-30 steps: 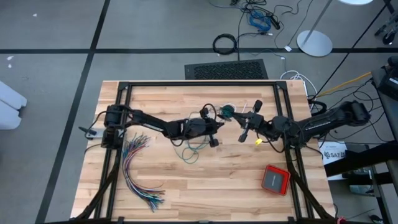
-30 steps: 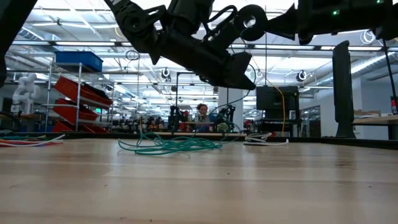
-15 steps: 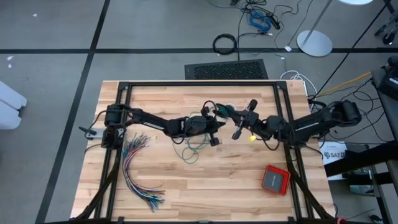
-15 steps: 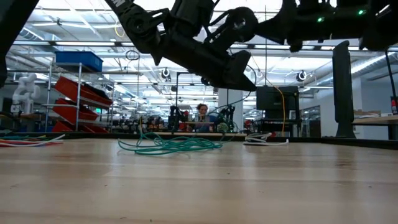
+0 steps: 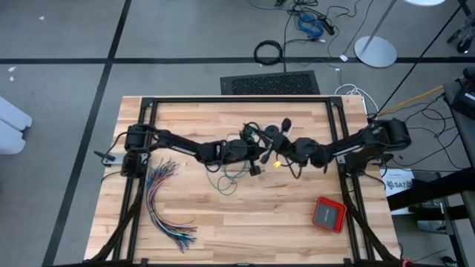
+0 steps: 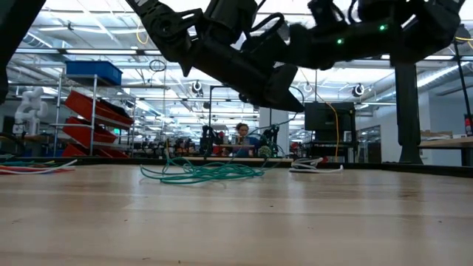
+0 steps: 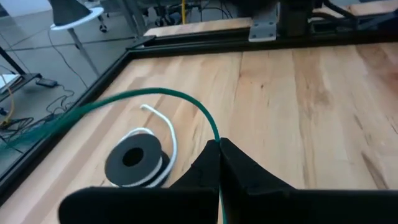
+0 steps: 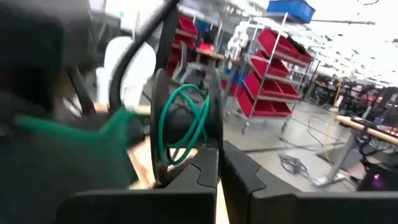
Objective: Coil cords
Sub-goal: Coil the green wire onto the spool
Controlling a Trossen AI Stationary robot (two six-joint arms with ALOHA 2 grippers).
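Note:
The teal-green cord [image 5: 226, 178] lies in loose loops on the table's middle; one strand rises to my left gripper [image 7: 219, 146], which is shut on it above the wood [image 5: 257, 154]. Part of the cord is wound on a black spool [image 8: 183, 124]. My right gripper [image 8: 219, 160] is shut on that spool, close beside the left gripper [image 5: 276, 148]. Another black spool, wound with white cord, lies flat on the table toward the far edge. My left gripper pinches one strand of the teal-green cord [image 7: 215, 134] between its two fingertips, pointing slightly down toward the table's right. From the fingers the strand arcs away, clear of the wood. My right gripper pinches the rim of the spool's near flange [image 8: 208, 148] between its shut fingers, level, from the table's right. The spool is lifted clear, its axis lying across the fingers.
A fanned bundle of many-coloured wires [image 5: 165, 204] lies near the left front. A red box [image 5: 329, 213] sits at the right front. The black frame rails [image 5: 237, 99] run around the table's edges. Bare wood lies along the front.
My right gripper has gone toward the table's left and a little down with the spool, closing up beside my left gripper. The heap of green cord on the table has stayed where it was.

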